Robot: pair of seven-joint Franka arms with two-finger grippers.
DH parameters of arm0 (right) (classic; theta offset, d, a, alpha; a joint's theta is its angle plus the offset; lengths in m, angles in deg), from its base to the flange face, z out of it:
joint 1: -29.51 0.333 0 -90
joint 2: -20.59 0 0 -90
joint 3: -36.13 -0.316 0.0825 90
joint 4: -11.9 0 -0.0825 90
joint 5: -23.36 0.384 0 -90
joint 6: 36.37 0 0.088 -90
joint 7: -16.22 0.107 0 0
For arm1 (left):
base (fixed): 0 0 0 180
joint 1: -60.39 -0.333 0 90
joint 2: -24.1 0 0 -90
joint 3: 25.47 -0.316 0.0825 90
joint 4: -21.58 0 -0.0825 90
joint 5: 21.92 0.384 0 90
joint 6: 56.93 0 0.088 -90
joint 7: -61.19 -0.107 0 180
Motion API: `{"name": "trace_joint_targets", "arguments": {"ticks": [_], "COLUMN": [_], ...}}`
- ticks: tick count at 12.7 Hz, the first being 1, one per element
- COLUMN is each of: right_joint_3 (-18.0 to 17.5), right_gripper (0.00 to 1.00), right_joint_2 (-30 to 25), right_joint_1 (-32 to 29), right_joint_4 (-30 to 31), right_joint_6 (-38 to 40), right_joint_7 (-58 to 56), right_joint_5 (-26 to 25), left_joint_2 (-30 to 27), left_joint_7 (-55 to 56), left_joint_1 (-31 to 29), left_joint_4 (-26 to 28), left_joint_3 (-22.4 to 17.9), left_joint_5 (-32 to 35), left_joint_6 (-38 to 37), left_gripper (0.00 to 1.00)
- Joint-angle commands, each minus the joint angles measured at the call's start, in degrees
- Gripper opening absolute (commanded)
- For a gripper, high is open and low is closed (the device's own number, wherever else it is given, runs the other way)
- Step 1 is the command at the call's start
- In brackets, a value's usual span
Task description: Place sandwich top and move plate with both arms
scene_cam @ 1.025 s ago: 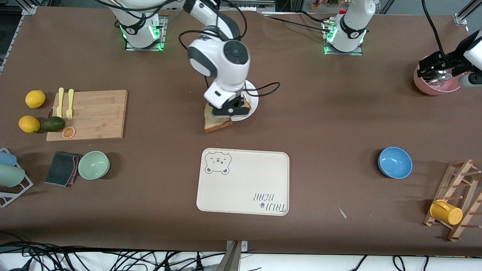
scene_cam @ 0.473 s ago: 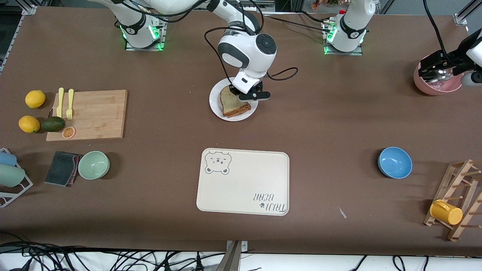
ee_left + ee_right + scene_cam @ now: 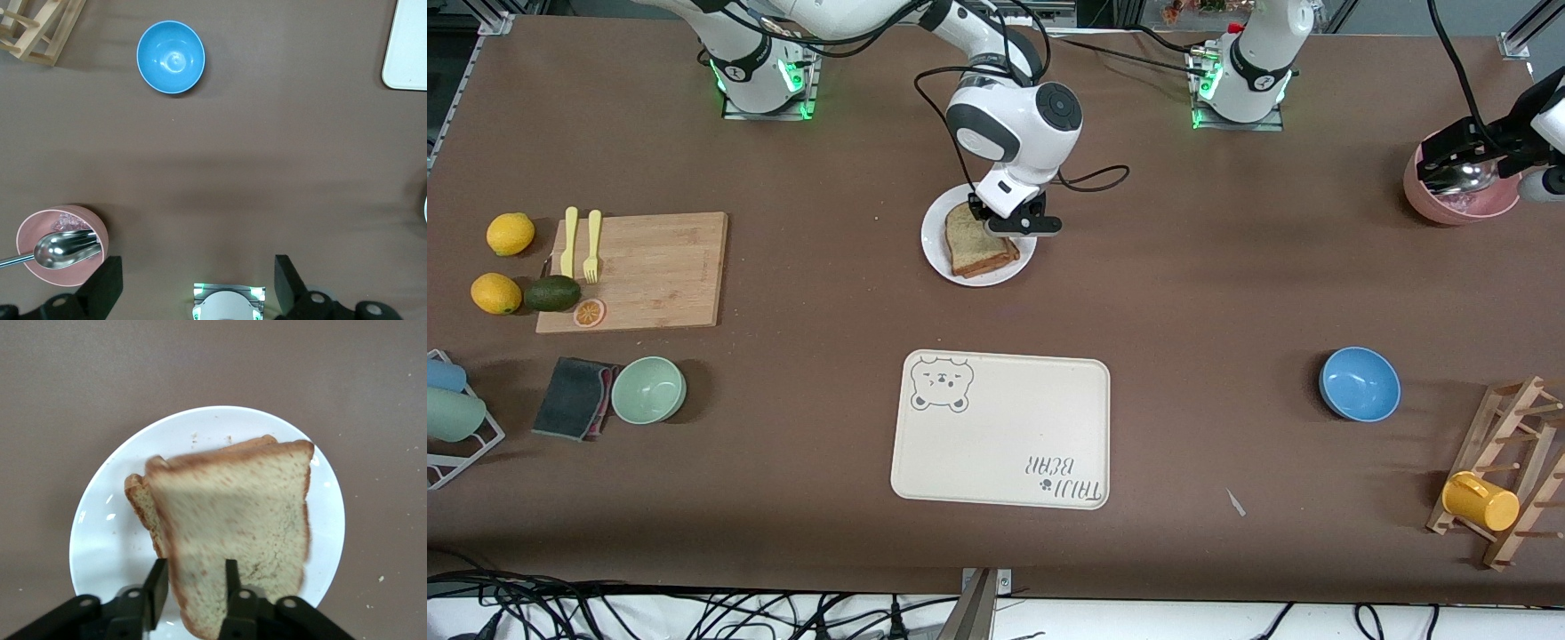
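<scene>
We see a bear tray (image 3: 1000, 431) well apart from the right gripper (image 3: 1021, 224). Toward the right arm's end of the surface from that gripper lie a board (image 3: 649, 271) with yellow cutlery (image 3: 582, 242), lemons (image 3: 510, 234), an avocado (image 3: 551, 292), a green bowl (image 3: 648, 389) and a cloth (image 3: 574, 396). Toward the left arm's end sit a blue bowl (image 3: 1359, 383), a rack (image 3: 1507, 467) with a yellow mug (image 3: 1480, 501), and a pink bowl (image 3: 1458, 211) holding a spoon (image 3: 63, 248).

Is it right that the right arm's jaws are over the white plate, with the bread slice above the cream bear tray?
Not quite. The bread slice is above the white plate and the other slice already lying there, as the right wrist view shows. The cream bear tray lies bare, nearer to the front camera. The right gripper is indeed over the plate.
</scene>
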Motion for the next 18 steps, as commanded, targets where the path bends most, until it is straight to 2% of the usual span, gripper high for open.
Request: {"name": "trace_joint_targets", "arguments": {"ticks": [1, 3, 5, 11, 13, 16, 18], "right_joint_3": [0.86, 2.61, 5.68, 11.49, 16.74, 24.48, 25.91], "right_gripper": [0.98, 0.99, 1.0, 1.0, 1.0, 1.0, 1.0], "right_joint_2": [-2.56, -5.89, -10.98, -29.26, -34.18, -39.11, -41.49], "right_joint_1": [0.23, 0.14, -1.34, -15.22, -17.0, -17.7, -22.16], "right_joint_4": [0.53, 0.53, 0.62, 8.78, 12.29, 13.45, 13.45], "right_joint_6": [-0.44, 1.3, 6.3, 6.86, 6.5, 8.6, 10.37], "right_joint_7": [0.75, -2.21, -12.03, -31.75, -36.5, -40.98, -48.08], "right_joint_5": [0.6, 3.4, 6.12, 20.26, 25.46, 25.74, 25.74], "left_joint_2": [0.09, 0.09, 0.09, 0.18, 0.35, 0.62, 1.4], "left_joint_7": [-0.2, -0.2, -0.2, -0.11, -0.2, -0.2, -0.29], "left_joint_1": [-0.61, -0.61, -0.61, -0.61, -0.61, -0.61, -0.7], "left_joint_4": [-1.17, -1.17, -1.17, -1.17, -1.17, -1.17, -1.17], "left_joint_3": [0.13, 0.13, 0.13, 0.13, 0.13, 0.22, 0.13], "left_joint_5": [-1.46, -1.46, -1.46, -1.55, -1.9, -2.34, -2.26], "left_joint_6": [-0.94, -0.86, -0.86, -0.77, -0.59, -0.5, -0.33], "left_gripper": [1.0, 1.0, 1.0, 1.0, 1.0, 1.0, 1.0]}}
